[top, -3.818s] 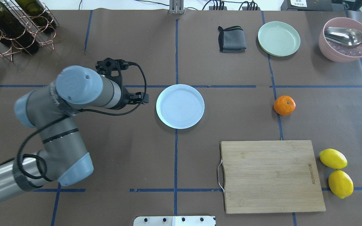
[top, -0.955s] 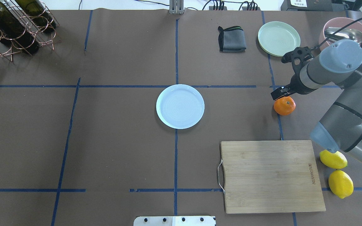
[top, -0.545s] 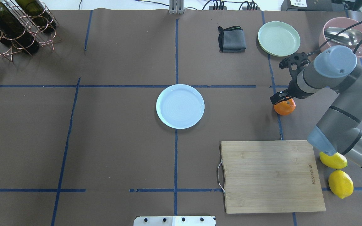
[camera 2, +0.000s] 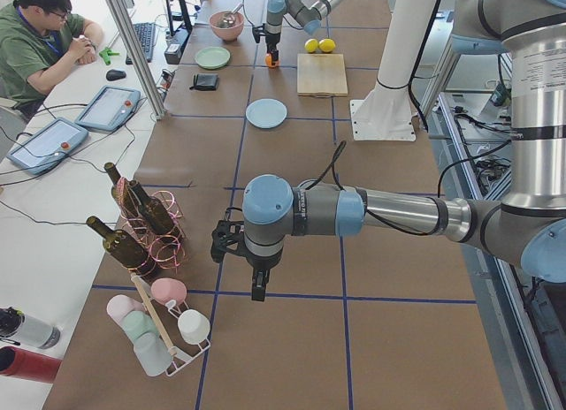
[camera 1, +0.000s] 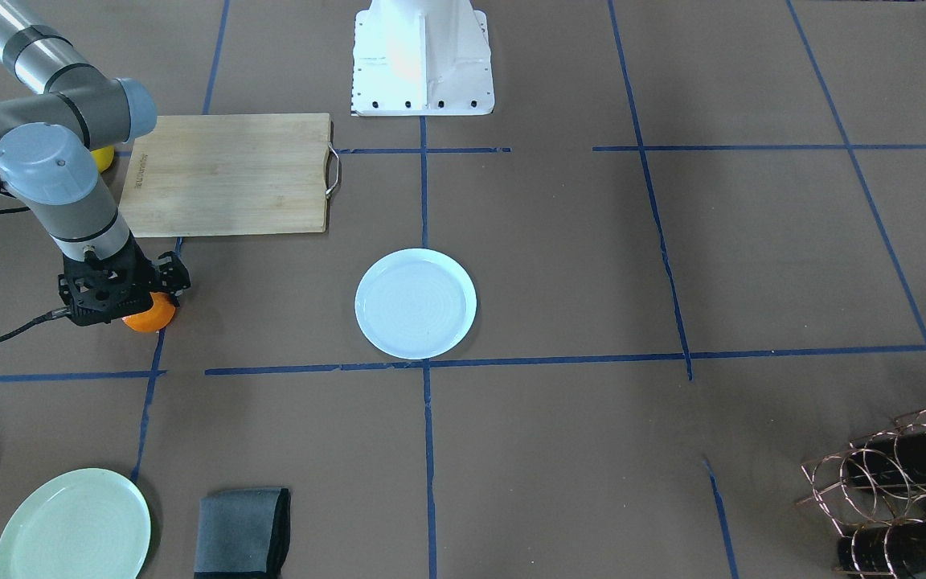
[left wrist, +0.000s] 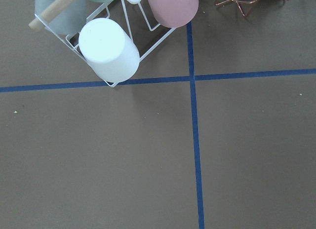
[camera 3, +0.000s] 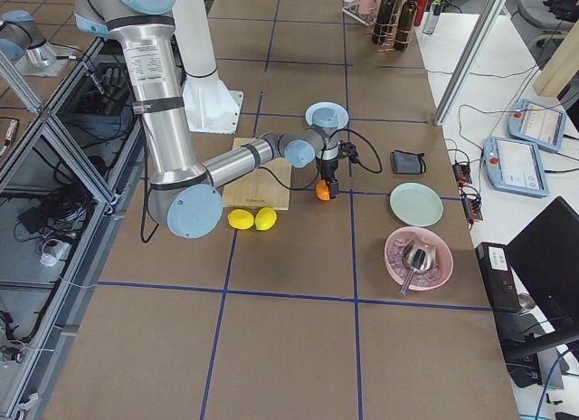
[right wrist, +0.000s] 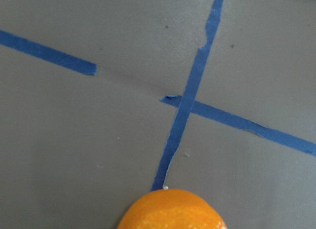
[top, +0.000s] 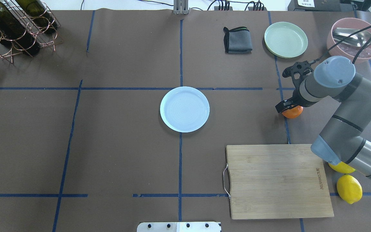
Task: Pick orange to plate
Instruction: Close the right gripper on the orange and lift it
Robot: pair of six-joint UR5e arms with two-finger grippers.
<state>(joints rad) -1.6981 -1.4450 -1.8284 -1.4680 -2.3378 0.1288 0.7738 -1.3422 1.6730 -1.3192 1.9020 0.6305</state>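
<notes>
The orange [top: 294, 112] lies on the brown table right of centre, on a blue tape line, and shows as an orange cap [right wrist: 173, 210] at the bottom edge of the right wrist view. My right gripper [top: 289, 107] is low over it and open. One black finger [top: 282, 106] stands at the fruit's left side; the other is hidden under the wrist. From the front, the gripper [camera 1: 127, 296] covers only the upper part of the orange [camera 1: 151, 317]. The white-bluish plate [top: 184, 109] sits empty mid-table, well to the left. My left gripper [camera 2: 256, 288] hangs far off by the bottle rack; I cannot tell its state.
A wooden cutting board [top: 279, 180] lies near the front right, with two lemons [top: 349, 188] beside it under my right arm. Behind are a pale green plate [top: 285, 39], a grey cloth [top: 237, 40] and a pink bowl [top: 354, 48] holding a spoon. A wire bottle rack [top: 14, 25] stands far left.
The right gripper has come down from just above the orange to around it, covering more of the fruit. The left arm, beside the plate 3.8 s ago, has left the overhead view.
</notes>
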